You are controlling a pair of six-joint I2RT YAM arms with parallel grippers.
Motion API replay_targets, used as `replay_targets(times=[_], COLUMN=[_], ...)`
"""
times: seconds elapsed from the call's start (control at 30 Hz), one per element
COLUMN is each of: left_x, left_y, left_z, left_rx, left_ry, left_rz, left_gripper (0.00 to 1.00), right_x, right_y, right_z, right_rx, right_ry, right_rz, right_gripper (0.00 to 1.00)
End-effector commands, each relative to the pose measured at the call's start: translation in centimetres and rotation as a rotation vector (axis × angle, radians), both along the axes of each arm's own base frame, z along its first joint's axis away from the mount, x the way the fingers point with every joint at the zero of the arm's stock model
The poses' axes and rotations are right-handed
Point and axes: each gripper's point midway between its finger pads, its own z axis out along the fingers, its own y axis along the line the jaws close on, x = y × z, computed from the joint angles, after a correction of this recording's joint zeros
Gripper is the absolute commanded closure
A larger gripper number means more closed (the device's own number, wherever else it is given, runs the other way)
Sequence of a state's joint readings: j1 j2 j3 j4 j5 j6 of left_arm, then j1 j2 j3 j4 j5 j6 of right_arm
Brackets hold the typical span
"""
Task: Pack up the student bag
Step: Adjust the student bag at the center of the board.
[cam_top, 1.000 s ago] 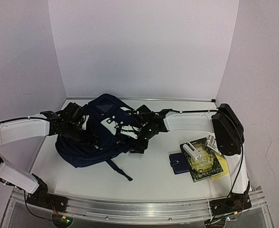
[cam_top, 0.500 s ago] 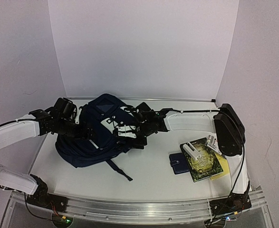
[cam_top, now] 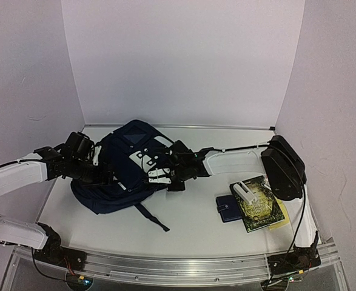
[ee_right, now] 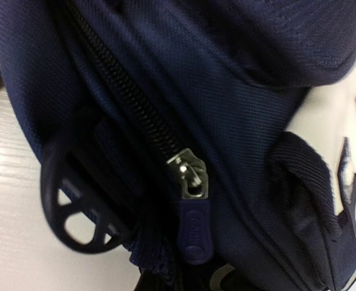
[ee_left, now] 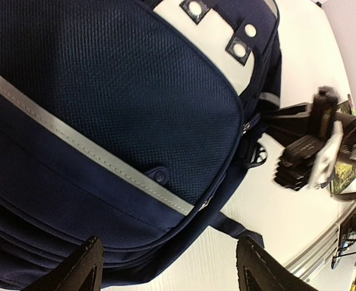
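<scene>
Your right gripper (cam_top: 155, 174) had snapped shut by the zipper pull (ee_right: 193, 233) of the soft student bag (cam_top: 135, 138), likely its surest hold; the left gripper (ee_left: 171, 273) hung wide, empty.

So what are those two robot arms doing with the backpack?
They're getting the navy backpack ready for packing. The right gripper is pressed against the bag's side, jaws shut right by the zipper pull, though you can't see whether they've pinched it. The left gripper hovers over the front with jaws open. The zipper looks closed, and the wallet and green book lie on the table.
</scene>
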State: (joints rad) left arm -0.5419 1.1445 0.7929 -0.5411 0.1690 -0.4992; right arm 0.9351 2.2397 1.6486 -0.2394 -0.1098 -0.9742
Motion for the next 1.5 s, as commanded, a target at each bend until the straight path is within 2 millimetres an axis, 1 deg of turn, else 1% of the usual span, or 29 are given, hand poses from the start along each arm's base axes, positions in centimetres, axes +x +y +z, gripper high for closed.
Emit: replay_targets(times=[0.0,0.1,0.17,0.27,0.33,0.4,0.47,0.6,0.63,0.67,0.73,0.77,0.8,0.87,0.93,1.0,1.1,1.17,1.23,1.33,1.43,1.47], left_x=[0.1,0.2,0.1,-0.6,-1.1,-1.5,-1.7,-1.9,-1.9,-2.0,-2.1,-2.2,-2.5,-3.0,-3.5,-3.9,-4.5,-4.6,-4.8,-5.7,-6.5,-6.8], left_y=[-0.5,-1.0,-1.3,-1.9,-2.2,-2.3,-2.3,-2.5,-2.5,-2.6,-2.9,-3.0,-3.3,-3.7,-4.1,-4.9,-6.2,-6.5,-7.0,-8.0,-8.1,-8.1], left_z=[1.1,2.5,3.8,5.7,6.2,6.0,6.0,7.5,7.7,7.7,7.0,6.4,5.8,5.1,4.7,5.3,7.6,9.0,9.4,8.1,6.1,5.6], left_rx=[-0.043,-0.072,-0.099,-0.124,-0.120,-0.100,-0.094,-0.133,-0.131,-0.124,-0.080,-0.049,-0.032,-0.007,0.024,0.017,-0.024,-0.047,-0.049,-0.022,-0.013,-0.020], left_ry=[-0.038,-0.080,-0.121,-0.176,-0.190,-0.190,-0.201,-0.260,-0.260,-0.255,-0.224,-0.211,-0.193,-0.181,-0.190,-0.221,-0.329,-0.383,-0.383,-0.326,-0.238,-0.216], left_rz=[-0.020,-0.047,-0.069,-0.113,-0.140,-0.154,-0.162,-0.172,-0.179,-0.191,-0.211,-0.213,-0.228,-0.245,-0.261,-0.283,-0.312,-0.313,-0.332,-0.374,-0.374,-0.376], left_gripper=[0.26,0.24,0.20,0.14,0.10,0.10,0.12,0.17,0.20,0.23,0.30,0.31,0.31,0.25,0.21,0.22,0.26,0.29,0.33,0.39,0.46,0.47], right_x=[-1.4,-1.7,-2.1,-2.3,-2.1,-2.2,-2.3,-3.7,-4.0,-4.1,-4.3,-4.2,-4.1,-3.2,-2.9,-3.2,-3.9,-3.7,-3.3,-2.8,-1.6,-1.0], right_y=[0.0,0.6,1.0,1.4,1.4,1.7,1.8,2.4,2.4,2.5,2.6,2.6,2.4,2.0,1.8,1.7,2.0,2.3,2.7,3.1,2.3,1.9], right_z=[7.3,10.1,11.3,12.3,12.8,13.4,14.0,14.9,14.9,14.9,14.5,14.3,14.1,14.0,14.2,14.3,14.3,14.4,14.5,14.5,14.4,14.6], right_rx=[0.106,0.168,0.194,0.223,0.250,0.284,0.319,0.372,0.379,0.384,0.390,0.392,0.396,0.410,0.422,0.427,0.447,0.468,0.492,0.515,0.532,0.544], right_ry=[0.053,0.128,0.185,0.264,0.334,0.419,0.508,0.678,0.710,0.741,0.796,0.827,0.850,0.885,0.916,0.954,1.024,1.054,1.082,1.085,1.050,1.039], right_rz=[-0.052,-0.115,-0.139,-0.175,-0.207,-0.228,-0.246,-0.247,-0.255,-0.262,-0.281,-0.294,-0.308,-0.350,-0.371,-0.379,-0.387,-0.410,-0.442,-0.469,-0.512,-0.530], right_gripper=[1.00,1.00,1.00,1.00,1.00,1.00,1.00,1.00,1.00,1.00,1.00,1.00,1.00,1.00,1.00,1.00,1.00,1.00,1.00,1.00,1.00,1.00])
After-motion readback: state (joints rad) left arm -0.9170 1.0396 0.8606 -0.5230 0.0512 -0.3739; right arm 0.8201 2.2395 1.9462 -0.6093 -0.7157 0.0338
